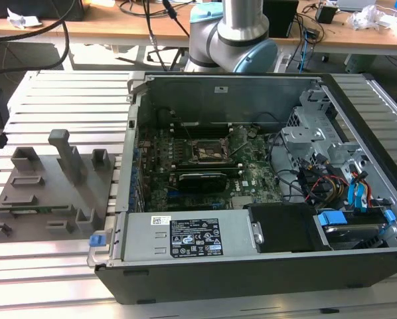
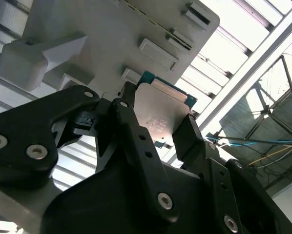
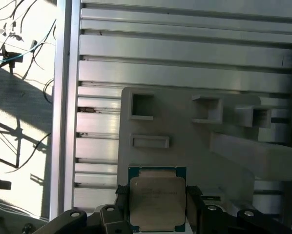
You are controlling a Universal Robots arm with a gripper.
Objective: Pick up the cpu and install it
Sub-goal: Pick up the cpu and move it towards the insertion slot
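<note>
In the exterior view, the grey fixture (image 1: pixel 46 193) lies on the slotted desk (image 1: pixel 66 86) at the exterior view's left. The open computer case (image 1: pixel 251 266) with its black-framed socket (image 1: pixel 208 151) stands just to its right. In both wrist views the claw (image 2: pixel 158 114) (image 3: pixel 157 204) is clenched on the cpu (image 2: pixel 160 109) (image 3: pixel 157 200). Its black fingers (image 2: pixel 136 136) press opposite edges, and the chip sits over the fixture's edge.

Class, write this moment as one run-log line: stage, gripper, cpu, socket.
stage: pickup | gripper: shut on cpu, a finger at each side | cpu: by grey fixture | socket: in open case, apart from gripper
</note>
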